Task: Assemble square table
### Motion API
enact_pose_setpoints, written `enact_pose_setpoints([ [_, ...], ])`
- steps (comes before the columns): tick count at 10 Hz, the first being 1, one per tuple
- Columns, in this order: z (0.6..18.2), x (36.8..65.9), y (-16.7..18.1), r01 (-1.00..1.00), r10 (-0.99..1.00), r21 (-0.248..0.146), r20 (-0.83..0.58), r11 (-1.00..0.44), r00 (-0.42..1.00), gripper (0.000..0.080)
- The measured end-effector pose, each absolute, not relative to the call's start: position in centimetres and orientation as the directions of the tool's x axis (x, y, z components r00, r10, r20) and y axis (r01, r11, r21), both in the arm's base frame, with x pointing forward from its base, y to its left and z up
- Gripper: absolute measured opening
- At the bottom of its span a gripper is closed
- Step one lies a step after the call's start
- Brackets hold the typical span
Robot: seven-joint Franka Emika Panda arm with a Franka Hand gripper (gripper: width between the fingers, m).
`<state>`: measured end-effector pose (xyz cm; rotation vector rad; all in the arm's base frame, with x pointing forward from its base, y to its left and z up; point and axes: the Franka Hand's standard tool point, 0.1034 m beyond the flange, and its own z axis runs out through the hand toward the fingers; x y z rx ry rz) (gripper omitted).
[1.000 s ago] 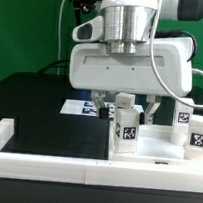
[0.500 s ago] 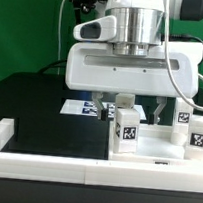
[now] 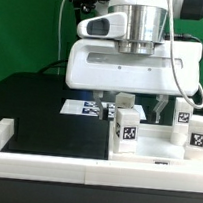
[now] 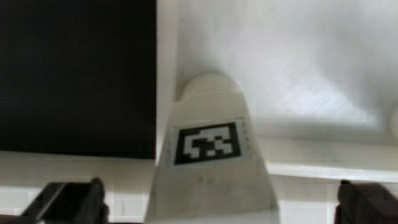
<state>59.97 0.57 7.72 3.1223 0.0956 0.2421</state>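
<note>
Tagged leg block point(image 3: 126, 127) stands upright directly below the gripper point(image 3: 140, 101), centred between the spread fingers point(image 4: 64, 203) with open gaps either side. More leg blocks point(image 3: 197, 134) crowd the exterior view's right; border wall point(image 3: 43, 164) blocks the near side.

I see one leg block point(image 3: 126, 128) standing upright on the slab point(image 3: 155, 155), with the gripper point(image 3: 140, 101) directly above it. Two more leg blocks point(image 3: 197, 135) stand toward the exterior view's right. The border wall point(image 3: 43, 163) runs in front (nearest the camera), and the marker board point(image 3: 86, 108) lies behind.
</note>
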Motion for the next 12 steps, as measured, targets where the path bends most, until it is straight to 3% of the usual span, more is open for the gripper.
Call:
enact_pose_setpoints([
  [2,7.70,59.96,0.57,0.060,0.061,0.013,0.153,-0.998,0.986,0.0384],
  [3,7.70,59.95,0.57,0.059,0.060,0.013,0.153,-0.998,0.986,0.0289],
  [6,7.69,59.95,0.57,0.037,0.037,0.009,0.154,-0.999,0.987,0.0290],
  [9,7.62,59.93,0.82,-0.295,-0.299,-0.050,0.165,-0.954,0.940,0.0290],
  [12,7.57,59.82,0.88,-0.606,-0.614,-0.099,0.148,-0.790,0.776,0.0291],
])
